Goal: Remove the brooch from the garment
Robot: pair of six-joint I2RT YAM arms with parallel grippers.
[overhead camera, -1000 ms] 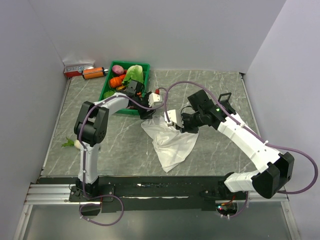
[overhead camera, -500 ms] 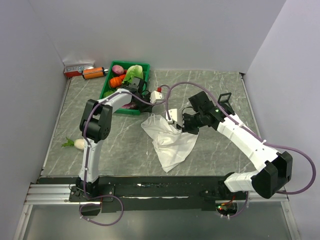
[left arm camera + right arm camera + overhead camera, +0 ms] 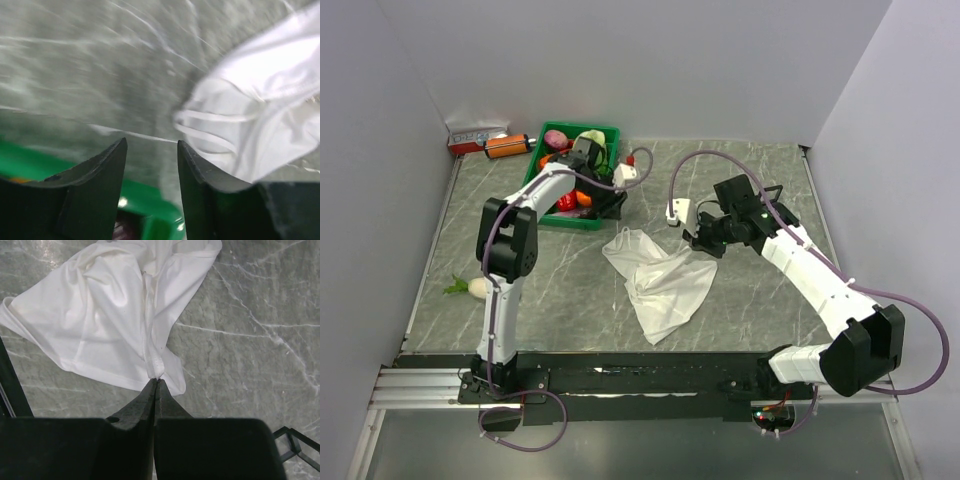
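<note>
With right gripper [image 3: 156, 382] shut over the garment [image 3: 100, 315] hem and left gripper [image 3: 151, 145] open, best pin cloth before plucking the brooch.

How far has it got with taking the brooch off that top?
Done: unclear; I can't spot the brooch on the garment, which lies crumpled. In hand: the right hand is shut, tips pointing at a seam, contents too small to tell. The left hand is open, empty. Left: possibly the whole removal.
</note>
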